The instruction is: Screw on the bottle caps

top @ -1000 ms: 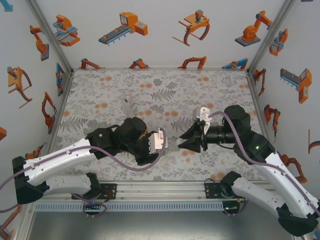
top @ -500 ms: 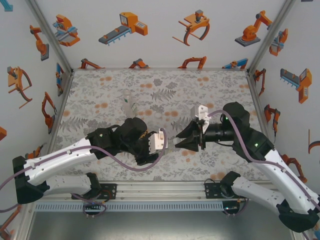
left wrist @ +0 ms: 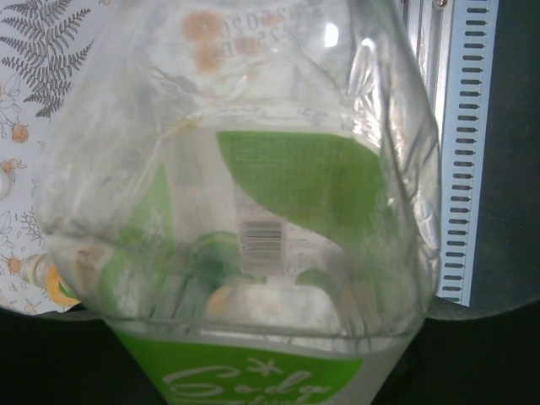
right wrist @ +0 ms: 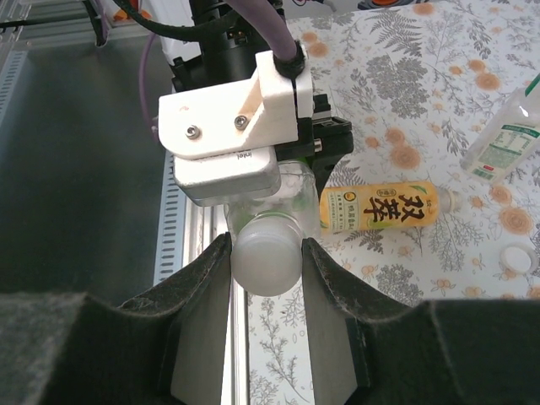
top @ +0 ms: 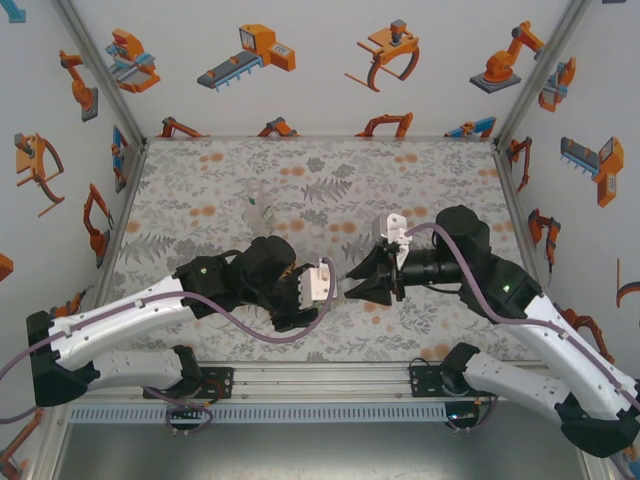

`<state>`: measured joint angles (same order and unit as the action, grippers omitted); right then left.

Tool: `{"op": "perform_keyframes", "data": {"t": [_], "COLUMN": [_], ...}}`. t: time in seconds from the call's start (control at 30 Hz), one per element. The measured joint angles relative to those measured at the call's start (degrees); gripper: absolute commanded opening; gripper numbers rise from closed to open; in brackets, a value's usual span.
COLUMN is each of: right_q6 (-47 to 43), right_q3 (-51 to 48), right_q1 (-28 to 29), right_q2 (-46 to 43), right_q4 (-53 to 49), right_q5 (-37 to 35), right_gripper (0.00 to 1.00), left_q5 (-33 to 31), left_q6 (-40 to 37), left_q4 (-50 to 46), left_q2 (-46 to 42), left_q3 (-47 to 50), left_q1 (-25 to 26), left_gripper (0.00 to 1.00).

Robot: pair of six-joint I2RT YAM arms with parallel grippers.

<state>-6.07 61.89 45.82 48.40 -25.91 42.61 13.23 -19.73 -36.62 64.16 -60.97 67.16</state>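
The table (top: 200, 180), covered in a fern-and-flower print, carries an amber bottle (right wrist: 380, 208) lying on its side. A white cap (right wrist: 516, 259) lies near it. A clear bottle (right wrist: 502, 139) rests on the print farther off.

"双萃" on the amber bottle (right wrist: 381, 207)

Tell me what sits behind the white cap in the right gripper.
Directly behind the white cap, pinched in the right gripper, is the clear bottle, held by the left gripper. The cap hides the bottle's mouth. Farther back, the amber bottle lies on its side.
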Motion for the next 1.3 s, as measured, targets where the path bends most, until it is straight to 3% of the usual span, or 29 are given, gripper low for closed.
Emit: {"op": "perform_keyframes", "data": {"t": [0.5,1.3], "right_q6": [0.0,0.8], "right_q3": [-0.8,-0.7], "right_q1": [1.7,2.1], "right_q2": [-2.1,-1.0], "right_q4": [-0.1,1.0], "right_q5": [-4.8,-3.3], "right_gripper": [0.00,0.00], "left_q5": [-0.5,-0.1], "left_q6": [0.0,-0.4], "left_q4": [0.8,0.5], "left_q2": [-1.9,0.0], "left_q3": [-0.1,-1.0], "left_q1": [0.3,0.4], "left_gripper": [0.00,0.00]}}
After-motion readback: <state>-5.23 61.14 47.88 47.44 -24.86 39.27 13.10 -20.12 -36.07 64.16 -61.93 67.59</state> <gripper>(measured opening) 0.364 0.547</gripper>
